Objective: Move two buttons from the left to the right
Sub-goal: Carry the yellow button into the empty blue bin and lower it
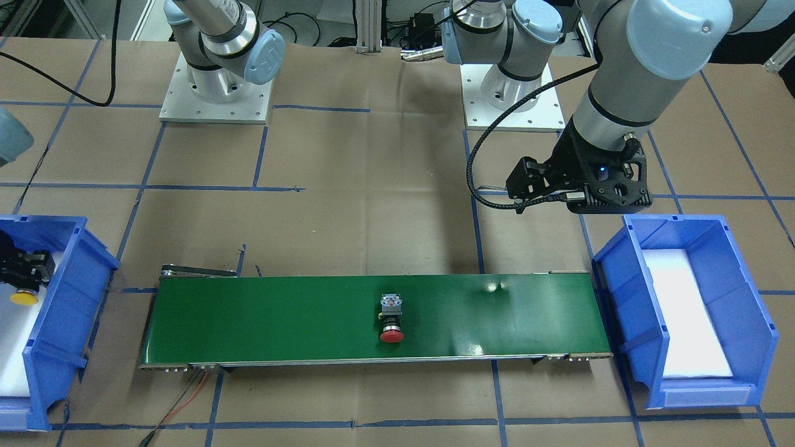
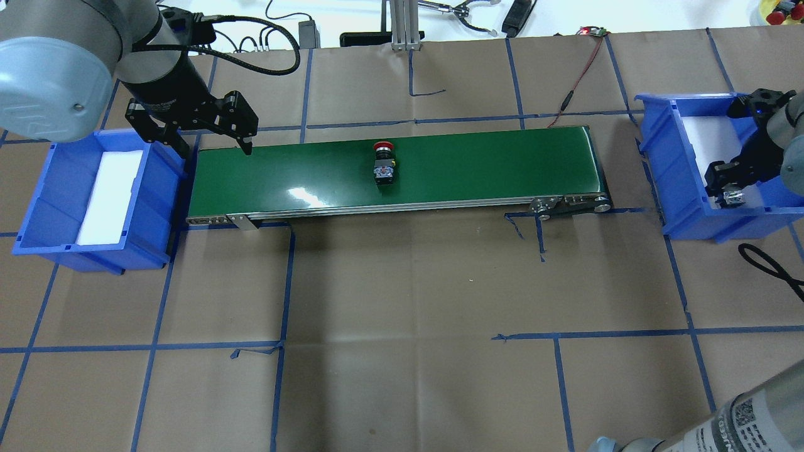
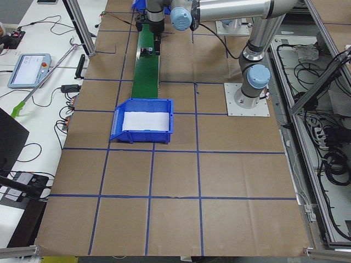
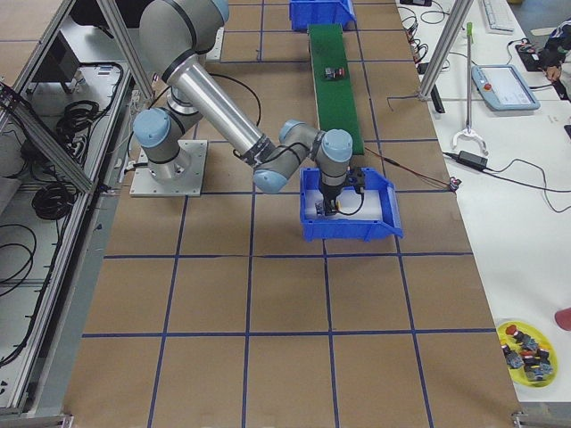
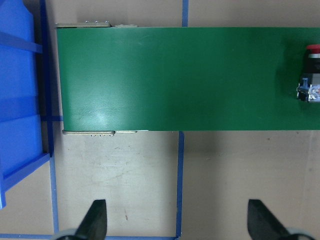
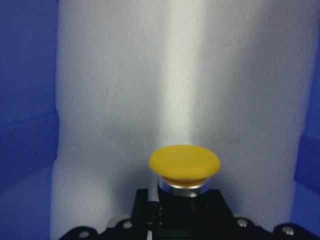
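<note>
Pinching the yellow button (image 6: 184,165), right pincer (image 2: 725,187) should sink to the bin (image 2: 722,224) foam (image 6: 125,75) before letting go; left pincer (image 5: 178,220) hangs spread.

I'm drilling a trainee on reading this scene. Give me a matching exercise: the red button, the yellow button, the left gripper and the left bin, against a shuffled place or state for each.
Things:
1. red button
2. yellow button
3. left gripper
4. left bin

Places or states:
A. held in the right gripper
B. open, holding nothing
C. lying on the green belt
D. holds only white foam

Pairs: 1-C, 2-A, 3-B, 4-D
</note>
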Controlling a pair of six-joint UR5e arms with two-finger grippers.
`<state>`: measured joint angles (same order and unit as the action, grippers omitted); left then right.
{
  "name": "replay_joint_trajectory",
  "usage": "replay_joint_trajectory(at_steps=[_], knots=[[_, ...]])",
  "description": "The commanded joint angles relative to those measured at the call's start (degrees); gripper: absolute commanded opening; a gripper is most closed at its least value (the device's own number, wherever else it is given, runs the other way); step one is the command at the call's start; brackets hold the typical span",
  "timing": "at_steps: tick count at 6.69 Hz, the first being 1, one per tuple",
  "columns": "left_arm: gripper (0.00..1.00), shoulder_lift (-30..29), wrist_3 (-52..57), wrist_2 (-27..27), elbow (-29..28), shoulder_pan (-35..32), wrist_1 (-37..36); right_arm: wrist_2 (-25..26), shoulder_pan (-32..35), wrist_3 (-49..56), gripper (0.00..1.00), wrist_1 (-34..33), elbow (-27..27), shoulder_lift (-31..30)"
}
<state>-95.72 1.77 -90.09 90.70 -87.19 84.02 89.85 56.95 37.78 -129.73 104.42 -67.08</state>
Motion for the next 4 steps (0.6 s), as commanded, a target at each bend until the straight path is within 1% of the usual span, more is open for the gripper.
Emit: replay_joint_trajectory(at_steps=[1, 2, 4], knots=[[1.00, 0.0, 0.0, 0.0, 0.0, 0.0, 0.0, 1.8, 0.0, 0.0, 0.44, 0.0, 0.1, 0.2], [1.00, 0.0, 0.0, 0.0, 0.0, 0.0, 0.0, 1.3, 0.0, -0.2, 0.97, 0.1, 0.1, 0.3], [1.00, 0.0, 0.0, 0.1, 0.0, 0.0, 0.0, 1.4, 0.0, -0.2, 0.97, 0.1, 0.1, 0.1]])
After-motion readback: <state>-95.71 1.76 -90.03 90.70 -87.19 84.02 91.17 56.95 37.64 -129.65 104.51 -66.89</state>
